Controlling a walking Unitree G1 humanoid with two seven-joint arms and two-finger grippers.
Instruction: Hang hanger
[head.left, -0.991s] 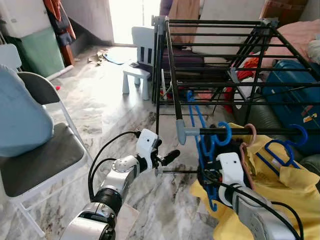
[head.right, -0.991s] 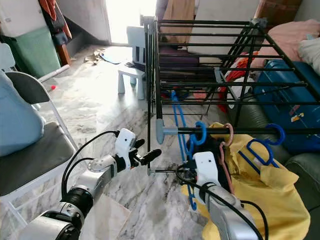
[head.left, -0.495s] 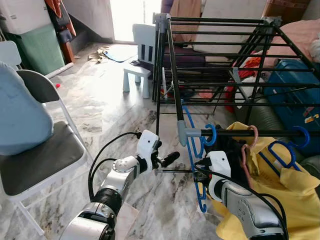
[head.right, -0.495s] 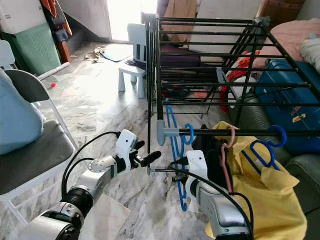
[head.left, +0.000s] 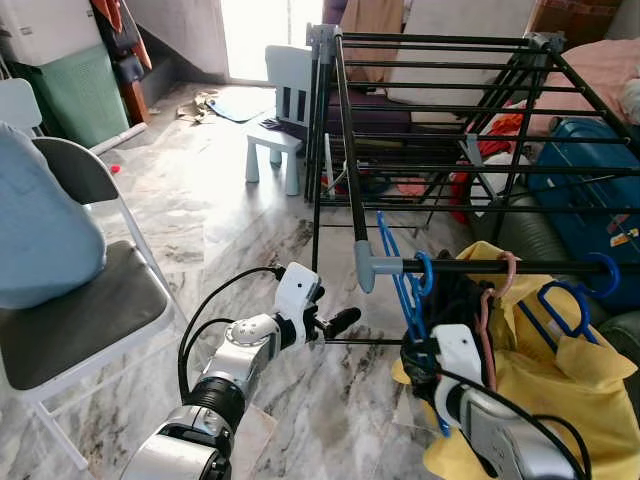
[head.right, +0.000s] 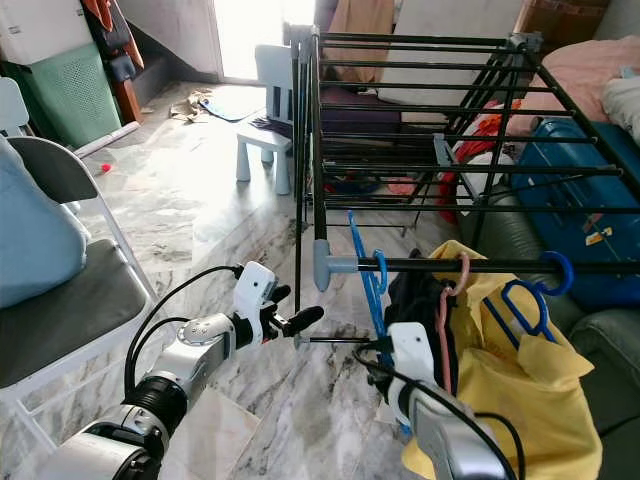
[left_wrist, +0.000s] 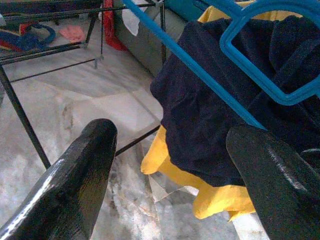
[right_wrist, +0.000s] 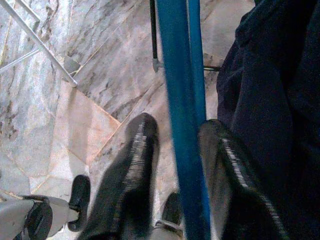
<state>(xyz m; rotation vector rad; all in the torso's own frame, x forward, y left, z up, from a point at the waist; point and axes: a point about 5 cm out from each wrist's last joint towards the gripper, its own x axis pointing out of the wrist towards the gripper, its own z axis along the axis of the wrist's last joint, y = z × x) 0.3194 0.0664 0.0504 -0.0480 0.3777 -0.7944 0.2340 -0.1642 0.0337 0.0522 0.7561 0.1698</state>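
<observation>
Since the black drying rack (head.left: 440, 120) is the fixed frame, its low front rail carries the blue hanger (head.left: 405, 285), hook over the bar. Thin, stiff, light plastic, likely slippery: best held on the straight arm, where the right gripper (right_wrist: 175, 150) fingers stand open around it. The left gripper (head.left: 335, 322) hovers nearby, fingers spread and empty.

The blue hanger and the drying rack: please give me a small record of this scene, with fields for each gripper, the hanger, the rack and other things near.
right gripper: fingers on either side of the blue hanger's bar, not closed on it
blue hanger: hook over the rack's front bar
drying rack: black bars, grey corner joints
left gripper: open, holding nothing, beside the rack
other hangers: pink hanger and second blue hanger on the same bar
clothes: yellow garment, dark garment
nearby: folding chair, child's chair
</observation>
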